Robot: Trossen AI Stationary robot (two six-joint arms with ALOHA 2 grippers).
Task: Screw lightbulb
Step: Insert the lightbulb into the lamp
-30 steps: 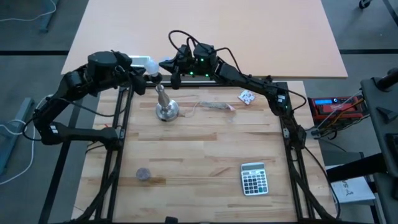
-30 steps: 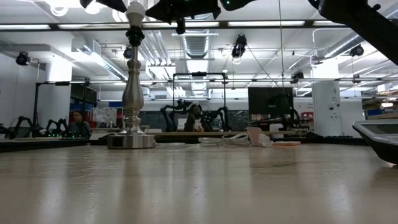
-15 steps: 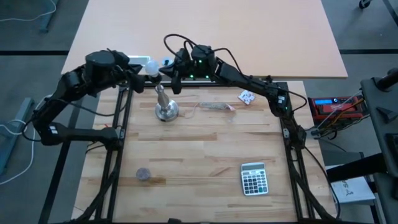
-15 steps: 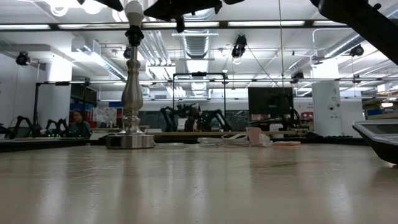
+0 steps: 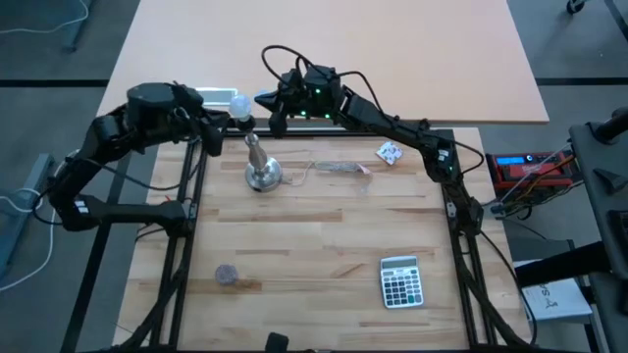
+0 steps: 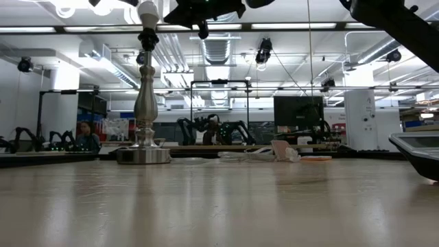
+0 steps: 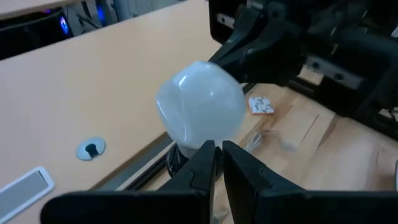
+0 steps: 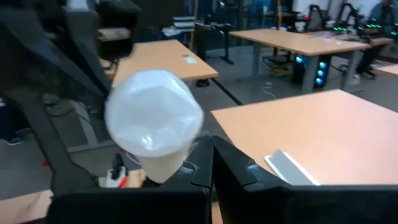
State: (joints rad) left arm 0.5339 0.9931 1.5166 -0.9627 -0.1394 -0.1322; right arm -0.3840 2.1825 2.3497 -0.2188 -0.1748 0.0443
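The lightbulb (image 5: 238, 105) is a small white frosted globe with a glossy, faceted surface. In the high view it sits in the upper left-centre of the frame, on top of the silver metal stand (image 5: 259, 162). In the low view the lightbulb (image 6: 147, 10) appears at the upper left, capping the stand's (image 6: 143, 103) black socket. In the left wrist view the lightbulb (image 7: 200, 106) fills the frame centre; in the right wrist view the lightbulb (image 8: 153, 120) sits left of centre.

The stand is a turned, polished column on a round, flat base, resting on the wooden slatted surface (image 5: 324, 245).

The left pincer (image 5: 222, 116) reaches in from the left of the high view and lies just beside the globe. In the left wrist view the left pincer (image 7: 216, 163) shows dark fingers nearly together directly below the globe; whether they clamp the bulb's neck cannot be told.

The right pincer (image 5: 265, 102) reaches in from the right and lies just beside the globe on its other side. In the right wrist view its fingers are close together below the globe; a grip cannot be told.

Elsewhere on the surface: a grey calculator (image 5: 400, 281) at lower right, a small round grey disc (image 5: 227, 275) at lower left, a crumpled patterned paper scrap (image 5: 390, 152) right of centre, and a thin cable (image 5: 339, 168) beside the stand's base.
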